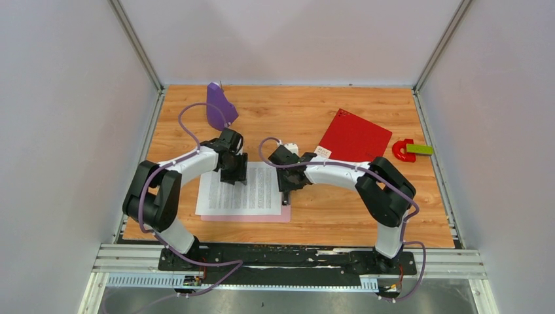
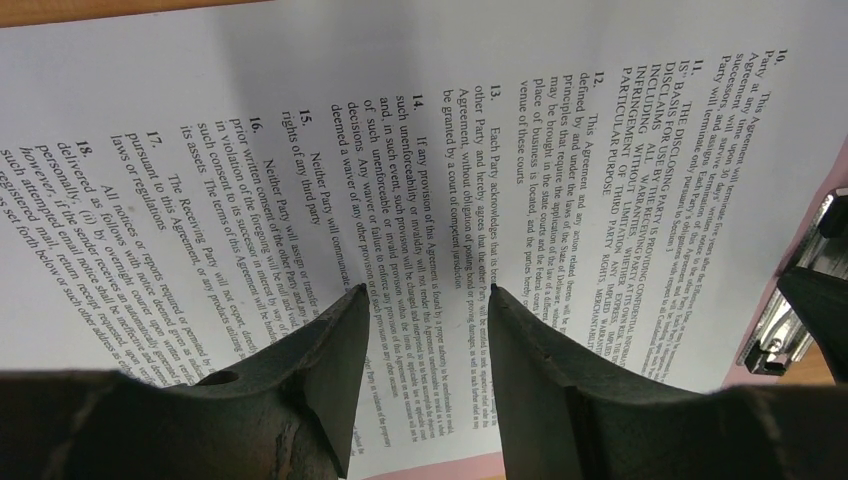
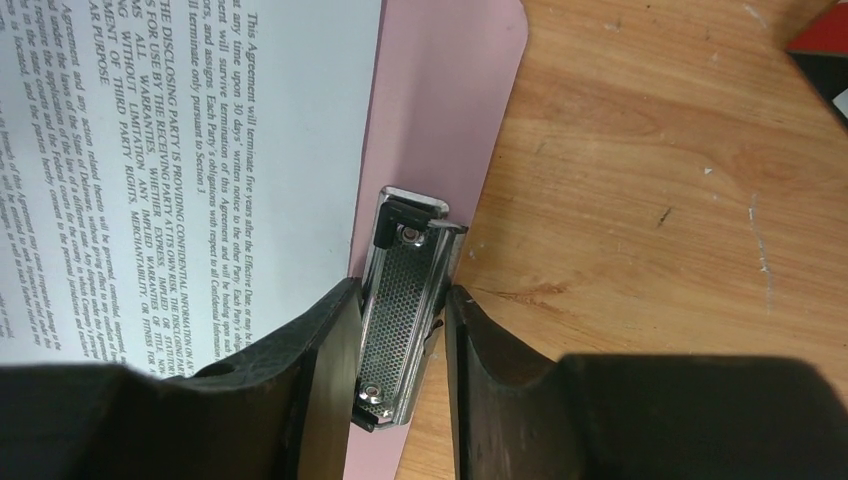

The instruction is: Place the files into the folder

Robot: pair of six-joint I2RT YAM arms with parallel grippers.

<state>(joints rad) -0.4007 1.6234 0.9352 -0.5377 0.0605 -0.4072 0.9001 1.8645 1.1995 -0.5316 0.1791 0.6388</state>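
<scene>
The files [image 1: 239, 190], white sheets of dense black print, lie on a pink clipboard [image 1: 249, 218] at the table's middle. My left gripper [image 2: 426, 290] is open, both tips down at the printed page [image 2: 400, 150], nothing between them. The clipboard's metal clip [image 3: 405, 300] sits on its right edge, beside the paper's edge [image 3: 200, 150]. My right gripper [image 3: 402, 288] is shut on that clip, one finger on each long side. The red folder [image 1: 354, 137] lies closed at the back right, apart from both grippers; its corner [image 3: 820, 25] shows in the right wrist view.
A purple object [image 1: 218, 104] stands at the back left, just behind the left arm. A red and green item [image 1: 409, 150] lies at the folder's right. Metal frame rails edge the wooden table [image 1: 327, 216], with grey walls on both sides.
</scene>
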